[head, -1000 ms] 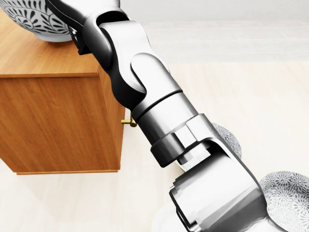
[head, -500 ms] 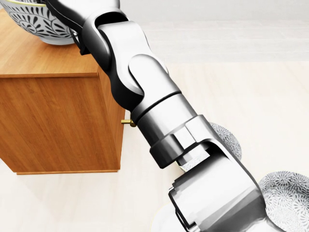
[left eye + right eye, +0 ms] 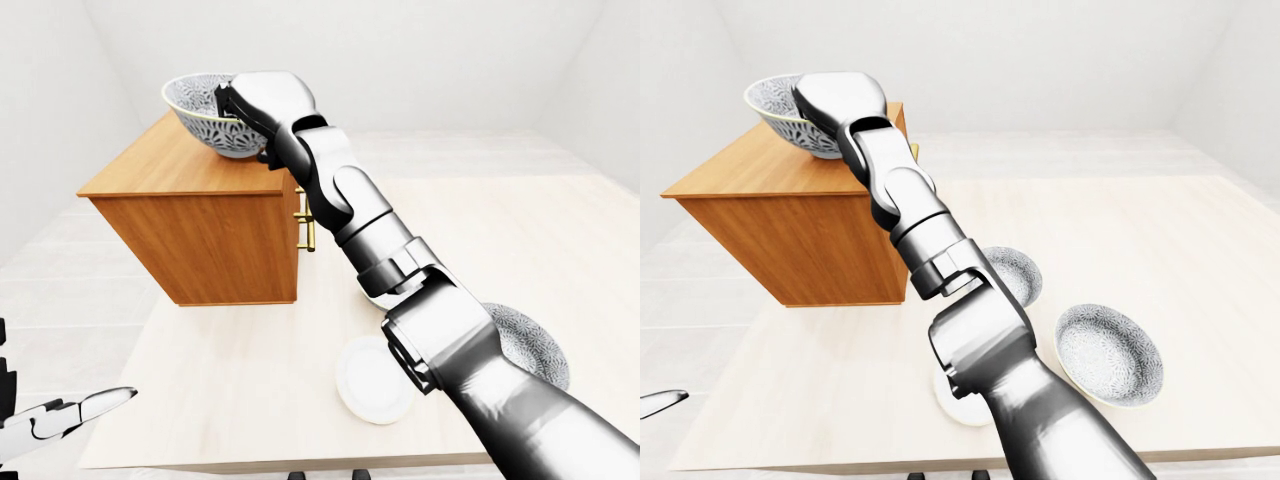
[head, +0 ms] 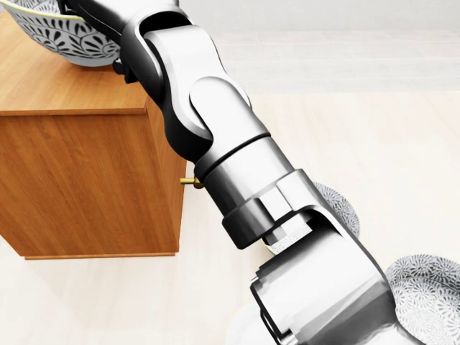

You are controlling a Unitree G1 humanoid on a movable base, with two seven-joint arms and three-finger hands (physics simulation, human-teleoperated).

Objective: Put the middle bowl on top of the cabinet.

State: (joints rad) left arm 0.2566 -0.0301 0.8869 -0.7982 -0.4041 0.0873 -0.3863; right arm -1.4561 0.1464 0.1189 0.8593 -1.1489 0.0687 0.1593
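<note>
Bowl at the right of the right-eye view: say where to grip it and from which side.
Pinch the rim of the bowl, coming down from above on its right side in that view. It sits upright, mouth up, rim bare; that side is probably clearest of the right arm and the smaller bowl.

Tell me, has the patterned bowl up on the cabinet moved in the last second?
Yes, slightly. In the head view the bowl has shifted right and down toward the right edge of the cabinet, while the cabinet stayed put.
</note>
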